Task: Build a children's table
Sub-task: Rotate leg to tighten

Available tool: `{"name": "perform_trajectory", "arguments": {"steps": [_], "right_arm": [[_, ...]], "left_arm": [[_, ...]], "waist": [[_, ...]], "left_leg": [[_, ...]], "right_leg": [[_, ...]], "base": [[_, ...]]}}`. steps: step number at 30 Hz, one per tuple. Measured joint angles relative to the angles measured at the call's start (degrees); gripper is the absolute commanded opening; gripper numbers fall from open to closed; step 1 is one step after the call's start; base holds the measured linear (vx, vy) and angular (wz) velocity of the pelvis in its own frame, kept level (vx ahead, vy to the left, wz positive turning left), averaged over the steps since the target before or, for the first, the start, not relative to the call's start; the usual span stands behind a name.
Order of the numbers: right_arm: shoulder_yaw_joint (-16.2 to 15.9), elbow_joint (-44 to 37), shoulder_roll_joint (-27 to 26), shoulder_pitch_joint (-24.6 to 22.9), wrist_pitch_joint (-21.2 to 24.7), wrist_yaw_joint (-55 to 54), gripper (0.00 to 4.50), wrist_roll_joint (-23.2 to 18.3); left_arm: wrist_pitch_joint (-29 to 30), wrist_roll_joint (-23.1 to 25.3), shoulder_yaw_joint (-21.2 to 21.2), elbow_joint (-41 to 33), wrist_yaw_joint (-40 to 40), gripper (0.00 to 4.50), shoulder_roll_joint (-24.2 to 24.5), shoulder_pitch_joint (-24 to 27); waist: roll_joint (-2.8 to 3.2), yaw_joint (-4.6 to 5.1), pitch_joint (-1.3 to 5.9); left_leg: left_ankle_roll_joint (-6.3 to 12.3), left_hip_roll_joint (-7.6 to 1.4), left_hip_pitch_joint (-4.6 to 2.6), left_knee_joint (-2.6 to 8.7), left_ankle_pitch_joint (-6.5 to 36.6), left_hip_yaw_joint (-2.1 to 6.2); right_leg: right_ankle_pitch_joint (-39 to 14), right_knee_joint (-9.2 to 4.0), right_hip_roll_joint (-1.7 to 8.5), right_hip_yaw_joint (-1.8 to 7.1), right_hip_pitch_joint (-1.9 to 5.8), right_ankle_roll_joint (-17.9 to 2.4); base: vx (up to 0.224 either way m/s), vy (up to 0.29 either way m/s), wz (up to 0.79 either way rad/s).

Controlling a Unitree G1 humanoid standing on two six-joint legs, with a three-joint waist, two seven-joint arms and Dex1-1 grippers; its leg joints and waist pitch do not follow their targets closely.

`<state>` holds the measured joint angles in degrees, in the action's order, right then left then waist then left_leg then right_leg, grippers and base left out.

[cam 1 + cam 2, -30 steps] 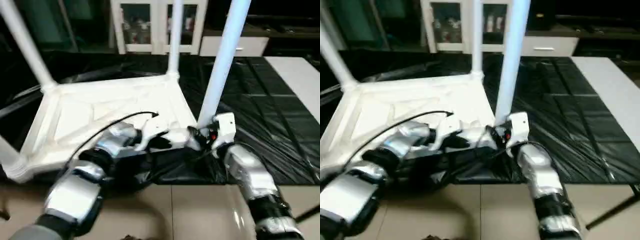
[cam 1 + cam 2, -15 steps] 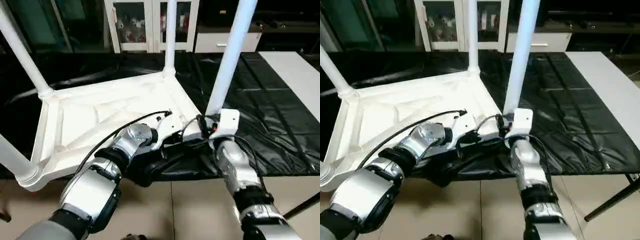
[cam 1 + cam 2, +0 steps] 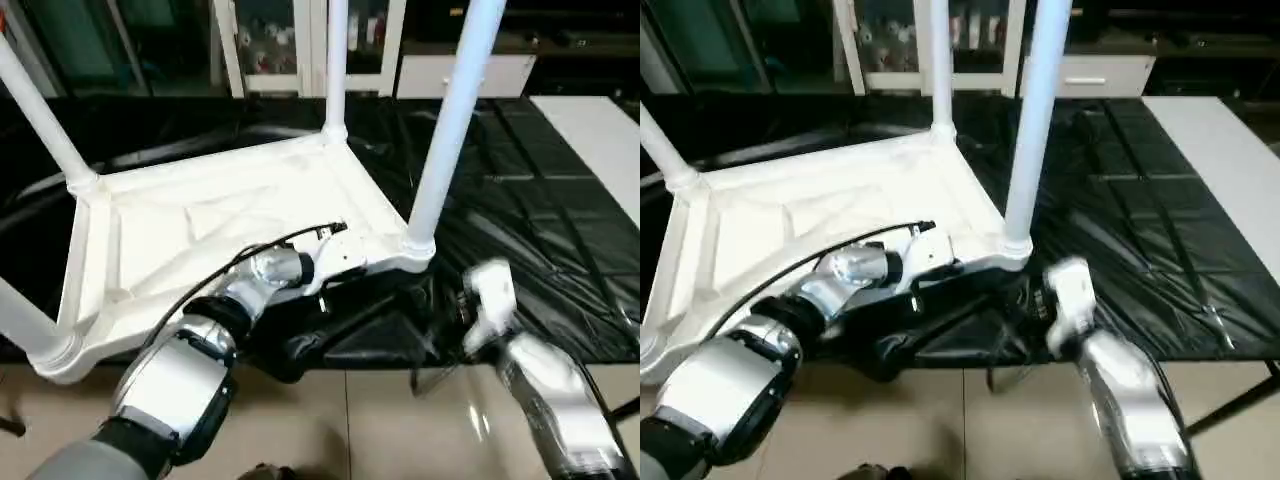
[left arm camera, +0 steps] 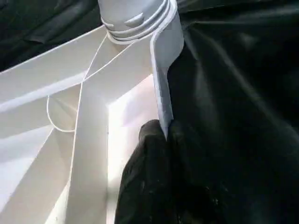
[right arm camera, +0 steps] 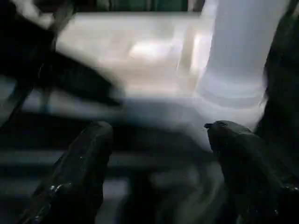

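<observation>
The children's table lies upside down on the black-covered surface. Its white ribbed tabletop (image 3: 200, 215) carries several legs upright in the corner sockets. The near-right leg (image 3: 448, 125) stands in its socket (image 4: 135, 18). My left gripper (image 4: 161, 134) is shut on the tabletop's rim just below that corner, one finger inside the rim and one outside. Drawn back from that leg (image 5: 243, 46), my right gripper (image 5: 159, 130) is open with nothing between its fingers (image 5: 93, 140). The right wrist (image 3: 490, 300) hovers off the surface's front edge.
The black cover (image 3: 360, 330) bunches up under the table's near-right corner. A white cabinet with glass doors (image 3: 270, 40) stands behind. A white board (image 3: 600, 130) lies at the far right. Beige floor tiles (image 3: 350, 420) run along the front.
My right gripper has let go of the near-right leg's base, opened wider and pulled back toward me. The left gripper keeps its hold on the rim. The camera has shifted.
</observation>
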<state>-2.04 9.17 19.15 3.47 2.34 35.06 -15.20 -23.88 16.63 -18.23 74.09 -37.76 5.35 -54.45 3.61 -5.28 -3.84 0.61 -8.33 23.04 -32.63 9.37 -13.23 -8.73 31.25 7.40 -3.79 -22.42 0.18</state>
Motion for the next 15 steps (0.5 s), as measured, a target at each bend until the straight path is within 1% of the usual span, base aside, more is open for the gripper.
{"name": "perform_trajectory", "arguments": {"steps": [2,3,4,5,7,9,10,11,14,15], "right_arm": [[-0.3,-2.66,-0.33,-1.23,1.26,-0.07,3.54,-0.29],[-0.48,-3.55,-0.53,-1.35,1.79,-0.2,3.63,-0.36],[-0.62,-4.78,-0.67,-1.46,2.53,-0.4,3.63,-0.5],[-0.64,-5.72,-0.88,-1.53,3.26,-0.9,3.63,-0.54],[-0.77,-7.08,-1.25,-1.72,4.47,-1.32,3.63,-0.67],[-0.82,-8.09,-1.5,-1.87,5.66,-1.71,3.63,-0.67],[-0.86,-8.65,-1.51,-2.06,6.13,-2.07,3.63,-0.67],[-0.85,-8.84,-1.51,-2.09,6.35,-2.28,3.63,-0.67],[-0.84,-9.05,-1.7,-2.1,6.66,-2.8,3.63,-0.67],[-0.82,-9.07,-1.69,-2.1,6.96,-2.85,3.63,-0.67]], "left_arm": [[0.09,-0.7,1.22,0.1,0.12,0.0,-0.33,0.01],[0.4,-1.19,1.87,0.09,-0.4,0.47,-0.5,0.0],[0.93,-1.84,2.72,0.08,-1.75,0.59,-0.56,0.0],[1.75,-3.66,4.13,0.05,-3.63,0.59,-0.68,-0.03],[1.75,-7.13,6.79,-1.21,-6.12,0.66,-1.24,-0.16],[1.77,-9.43,8.47,-2.37,-7.49,0.96,-1.54,-0.31],[1.83,-10.73,9.44,-3.05,-8.46,1.03,-1.44,-0.33],[2.42,-12.24,10.41,-3.81,-9.95,1.02,-1.26,-0.32],[7.18,-16.9,12.29,-8.91,-17.07,1.42,0.34,0.06],[8.34,-17.69,12.68,-10.27,-18.92,1.47,0.86,0.12]], "waist": [[0.03,-0.05,0.02],[0.05,-0.1,0.04],[0.18,-0.2,0.12],[0.29,-0.38,0.19],[0.3,-0.92,0.19],[0.31,-1.16,0.2],[0.31,-1.19,0.2],[0.31,-1.23,0.2],[0.31,-1.23,0.2],[0.31,-1.25,0.2]], "left_leg": [[0.01,-0.02,0.21,-0.03,-0.01,0.01],[0.01,-0.03,0.3,-0.06,-0.01,0.01],[0.02,-0.04,0.32,-0.15,-0.02,0.02],[0.02,-0.07,0.32,-0.24,-0.01,0.02],[0.02,-0.23,0.42,-0.38,-0.01,0.1],[0.03,-0.27,0.44,-0.45,0.0,0.1],[0.05,-0.27,0.48,-0.44,0.01,0.1],[0.07,-0.27,0.49,-0.45,0.03,0.1],[0.07,-0.27,0.52,-0.5,0.03,0.09],[0.07,-0.27,0.51,-0.53,0.03,0.08]], "right_leg": [[0.48,0.18,0.0,0.0,-0.31,-0.14],[0.55,0.28,0.0,-0.01,-0.45,-0.09],[0.55,0.53,0.01,0.01,-0.55,-0.07],[0.44,0.72,0.02,0.01,-0.62,0.12],[0.19,0.89,-0.05,-0.07,-0.68,0.5],[0.09,0.95,-0.07,-0.08,-0.71,0.62],[0.05,0.95,-0.07,-0.09,-0.73,0.61],[0.03,0.96,-0.07,-0.09,-0.74,0.59],[0.03,1.01,-0.07,-0.07,-0.78,0.58],[0.03,1.05,-0.07,-0.06,-0.77,0.58]], "base": [[0.0,0.0,0.0],[0.064,-0.033,0.0],[0.0,0.0,0.0],[0.0,0.0,0.0],[0.0,0.0,0.0],[0.027,-0.007,-0.01],[0.0,0.0,0.0],[0.0,0.0,0.0],[0.0,0.0,0.0],[0.0,0.0,0.0]]}}
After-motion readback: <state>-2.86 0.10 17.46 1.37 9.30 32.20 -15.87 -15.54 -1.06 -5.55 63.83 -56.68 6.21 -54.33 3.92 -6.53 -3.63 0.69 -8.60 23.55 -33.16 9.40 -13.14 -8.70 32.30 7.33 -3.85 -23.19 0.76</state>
